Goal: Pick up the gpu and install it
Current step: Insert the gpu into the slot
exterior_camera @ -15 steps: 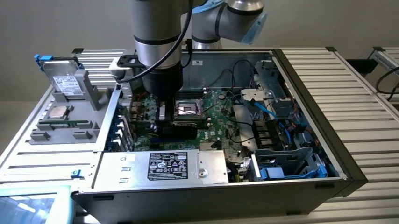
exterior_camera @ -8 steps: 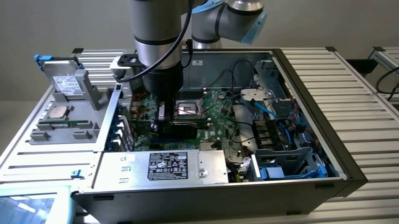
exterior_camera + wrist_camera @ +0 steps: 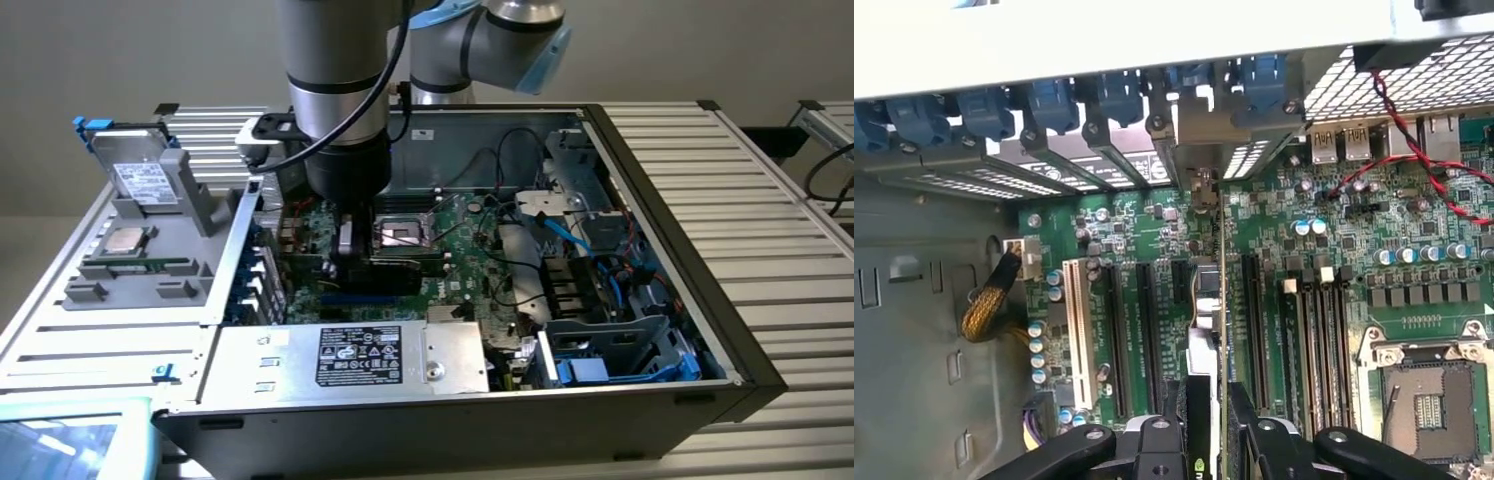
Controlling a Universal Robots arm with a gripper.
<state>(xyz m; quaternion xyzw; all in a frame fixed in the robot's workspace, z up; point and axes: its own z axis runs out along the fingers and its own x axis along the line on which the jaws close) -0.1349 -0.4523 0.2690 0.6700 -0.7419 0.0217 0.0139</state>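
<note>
The gpu [image 3: 384, 268] stands on edge over the green motherboard [image 3: 461, 240] inside the open computer case. My gripper [image 3: 354, 258] reaches down from above and is shut on it. In the wrist view the gpu [image 3: 1206, 300] shows edge-on, a thin green board with a black shroud. It runs between the long black expansion slots [image 3: 1144, 340] toward the case's rear wall. Its silver end bracket [image 3: 1239, 150] meets the rear slot openings. The black fingers [image 3: 1174, 425] of my gripper [image 3: 1212, 410] press on both sides of the card. Whether the card sits fully in its slot I cannot tell.
An empty CPU socket [image 3: 400, 232] lies just beside the card. Red and black wires [image 3: 1394, 130] cross the motherboard [image 3: 1334, 260]. Blue bracket latches [image 3: 1044, 100] line the rear wall. A power supply [image 3: 347, 355], drive cages [image 3: 627, 340] and cables crowd the case. A parts fixture [image 3: 140, 200] stands at the exterior view's left.
</note>
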